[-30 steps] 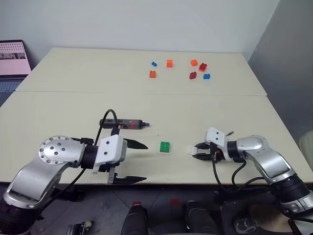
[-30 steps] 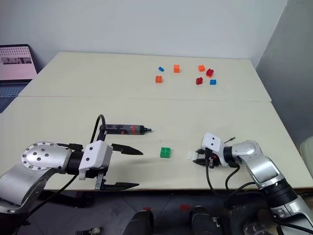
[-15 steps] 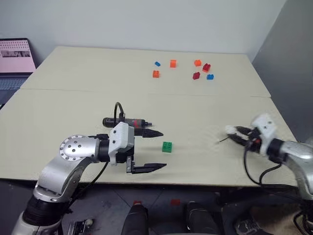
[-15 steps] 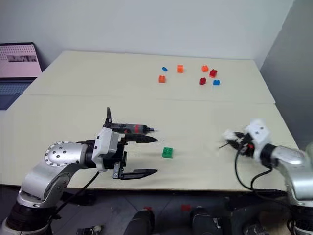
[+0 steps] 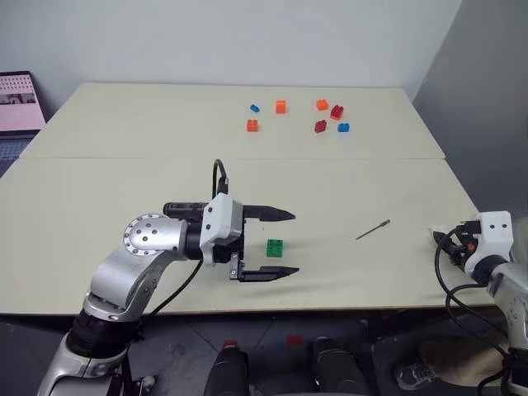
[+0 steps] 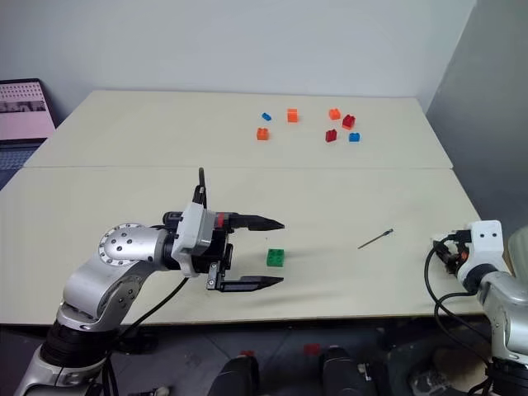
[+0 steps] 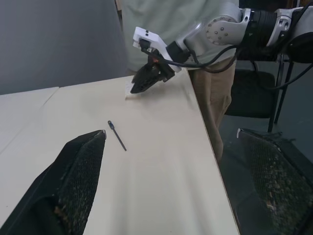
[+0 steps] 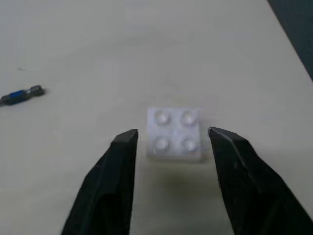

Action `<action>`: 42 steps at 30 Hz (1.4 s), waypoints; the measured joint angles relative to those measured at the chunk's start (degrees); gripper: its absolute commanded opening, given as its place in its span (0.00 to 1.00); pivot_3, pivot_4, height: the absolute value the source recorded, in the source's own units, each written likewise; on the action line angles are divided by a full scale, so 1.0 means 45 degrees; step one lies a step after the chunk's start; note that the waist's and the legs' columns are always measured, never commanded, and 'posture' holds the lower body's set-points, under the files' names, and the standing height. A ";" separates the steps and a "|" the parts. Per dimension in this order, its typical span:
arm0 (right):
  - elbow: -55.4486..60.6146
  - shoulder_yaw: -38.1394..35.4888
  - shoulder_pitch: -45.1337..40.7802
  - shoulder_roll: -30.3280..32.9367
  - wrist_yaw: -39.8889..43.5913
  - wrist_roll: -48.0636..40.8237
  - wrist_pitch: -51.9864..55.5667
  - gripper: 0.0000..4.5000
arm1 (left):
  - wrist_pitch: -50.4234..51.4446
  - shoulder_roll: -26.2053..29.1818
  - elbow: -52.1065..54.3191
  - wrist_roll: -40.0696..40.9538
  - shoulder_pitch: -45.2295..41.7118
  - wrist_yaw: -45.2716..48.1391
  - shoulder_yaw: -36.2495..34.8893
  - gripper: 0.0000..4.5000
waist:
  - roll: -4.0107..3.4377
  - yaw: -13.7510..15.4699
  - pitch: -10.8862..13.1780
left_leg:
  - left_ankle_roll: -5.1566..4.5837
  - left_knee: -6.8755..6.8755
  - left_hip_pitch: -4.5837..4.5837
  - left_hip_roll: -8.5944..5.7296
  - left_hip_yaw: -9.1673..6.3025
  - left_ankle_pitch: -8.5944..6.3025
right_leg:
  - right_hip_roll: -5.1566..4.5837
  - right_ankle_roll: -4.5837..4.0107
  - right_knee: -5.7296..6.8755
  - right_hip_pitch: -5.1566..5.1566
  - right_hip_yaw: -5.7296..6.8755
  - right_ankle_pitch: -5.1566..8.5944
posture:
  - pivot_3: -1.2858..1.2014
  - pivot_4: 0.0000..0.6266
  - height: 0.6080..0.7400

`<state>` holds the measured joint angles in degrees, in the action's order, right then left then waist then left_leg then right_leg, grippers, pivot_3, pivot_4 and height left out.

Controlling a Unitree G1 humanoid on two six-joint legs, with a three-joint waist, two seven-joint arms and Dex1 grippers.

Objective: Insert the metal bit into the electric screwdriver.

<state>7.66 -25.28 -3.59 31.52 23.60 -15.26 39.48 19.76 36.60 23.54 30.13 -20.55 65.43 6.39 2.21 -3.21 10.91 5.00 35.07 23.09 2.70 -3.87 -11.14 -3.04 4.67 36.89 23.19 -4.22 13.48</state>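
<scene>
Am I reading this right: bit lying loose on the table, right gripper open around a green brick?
Not quite. The metal bit does lie loose on the table, and the right gripper is open, but the brick between its fingers is a white brick, as the right wrist view shows. The green brick sits by the left gripper.

I count one metal bit [image 5: 373,230], one electric screwdriver [image 6: 216,220], one green brick [image 5: 275,247], one white brick [image 8: 175,134]. At twelve o'clock, far side: three orange bricks [image 5: 280,106], two red [image 5: 337,111], two blue [image 5: 343,128]. One laptop [image 5: 18,91] at ten o'clock.
</scene>
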 measured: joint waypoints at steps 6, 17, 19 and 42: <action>0.0414 -0.0487 0.0231 0.0151 0.0327 -0.0665 -0.0044 1.00 | 0.0067 -0.0053 0.0001 0.0014 -0.0015 -0.0283 -0.0004 1.00 | -0.0001 0.0014 0.0001 | 0.0000 0.0001 0.0003 -0.0002 -0.0002 0.0000 | -0.0001 0.0002 -0.0002 0.0000 0.0000 0.0001 | 0.52 0.24 1.00; 0.1360 0.0172 0.0526 0.1864 0.2887 -0.1379 -0.1016 1.00 | 0.0337 0.0546 0.0099 0.0011 0.0227 -0.0650 -0.0419 1.00 | -0.0010 -0.0081 0.0007 | 0.0000 -0.0001 -0.0008 0.0002 -0.0001 -0.0001 | 0.0000 0.0002 0.0000 0.0005 -0.0001 0.0001 | 0.52 0.24 1.00; 0.1868 0.0925 0.0370 0.2082 0.3500 -0.1392 -0.1518 1.00 | 0.0557 0.1018 0.0171 0.0009 0.0661 -0.0853 -0.0860 1.00 | -0.0008 -0.0066 0.0009 | 0.0000 -0.0004 -0.0004 0.0002 -0.0002 -0.0001 | 0.0000 0.0001 -0.0003 0.0008 0.0000 0.0003 | 0.52 0.24 1.00; 0.0262 1.1146 -0.6191 -0.0296 0.6141 0.0859 -0.1605 1.00 | -0.0080 0.4704 0.0139 -0.2199 0.4446 -0.0201 -0.2501 1.00 | 0.0033 0.0024 0.0077 | 0.0005 -0.0028 0.0192 0.0011 -0.0003 -0.0001 | 0.0001 -0.0016 0.0002 0.0211 0.0026 0.0007 | 0.52 0.24 1.00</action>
<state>8.84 24.88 -31.45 30.19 51.24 -11.40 32.25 19.40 57.77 24.16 20.24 -0.55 64.52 -4.87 2.36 -3.10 11.25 5.02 34.94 23.96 2.75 -3.89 -11.15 -3.04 4.59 36.90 24.14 -4.10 13.51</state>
